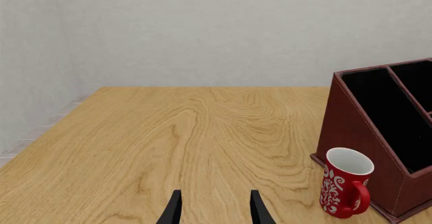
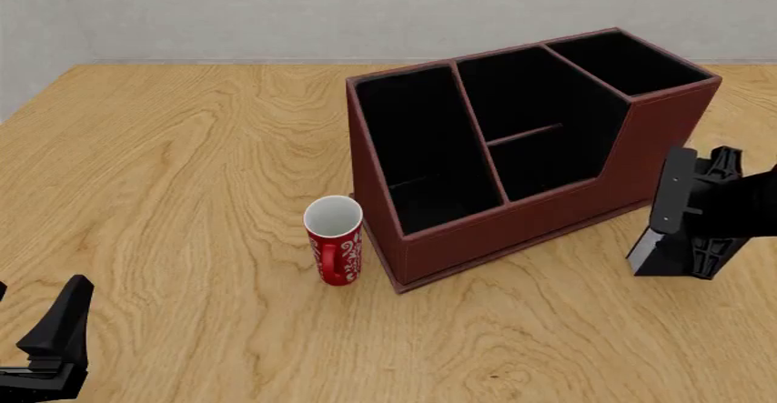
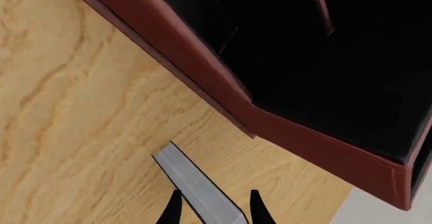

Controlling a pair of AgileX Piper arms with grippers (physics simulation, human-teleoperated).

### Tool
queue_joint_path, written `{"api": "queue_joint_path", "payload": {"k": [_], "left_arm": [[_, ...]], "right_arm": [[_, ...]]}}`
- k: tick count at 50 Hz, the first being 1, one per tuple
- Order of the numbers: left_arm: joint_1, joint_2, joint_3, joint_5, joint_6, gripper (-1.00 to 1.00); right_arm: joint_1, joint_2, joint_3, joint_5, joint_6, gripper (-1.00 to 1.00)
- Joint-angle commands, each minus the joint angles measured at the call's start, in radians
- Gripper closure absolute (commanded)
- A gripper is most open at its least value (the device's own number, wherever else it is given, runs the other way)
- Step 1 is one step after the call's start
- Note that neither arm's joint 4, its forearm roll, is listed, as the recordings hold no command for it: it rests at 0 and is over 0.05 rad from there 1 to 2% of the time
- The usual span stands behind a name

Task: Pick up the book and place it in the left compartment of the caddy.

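Book (image 2: 671, 210) stands upright, between the right gripper's open fingers beside the caddy (image 2: 522, 239), its left compartment (image 2: 419, 148) far across; left gripper (image 1: 215, 206) is spread

The black book (image 2: 661, 226) with white page edges stands between the right claw's (image 3: 214, 206) fingers, just beside the reddish-brown caddy (image 2: 534, 226), whose long left compartment (image 2: 419, 153) lies further left.
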Motion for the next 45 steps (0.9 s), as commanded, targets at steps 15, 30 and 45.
{"api": "queue_joint_path", "payload": {"k": [15, 30, 45], "left_arm": [[0.0, 0.0, 0.0, 0.0, 0.0, -1.0], [0.0, 0.0, 0.0, 0.0, 0.0, -1.0], [0.0, 0.0, 0.0, 0.0, 0.0, -1.0]], "right_arm": [[-0.009, 0.003, 0.003, 0.032, 0.038, 1.0], [0.015, -0.061, -0.016, 0.116, 0.063, 1.0], [0.024, -0.144, -0.053, 0.216, 0.059, 1.0]]}}
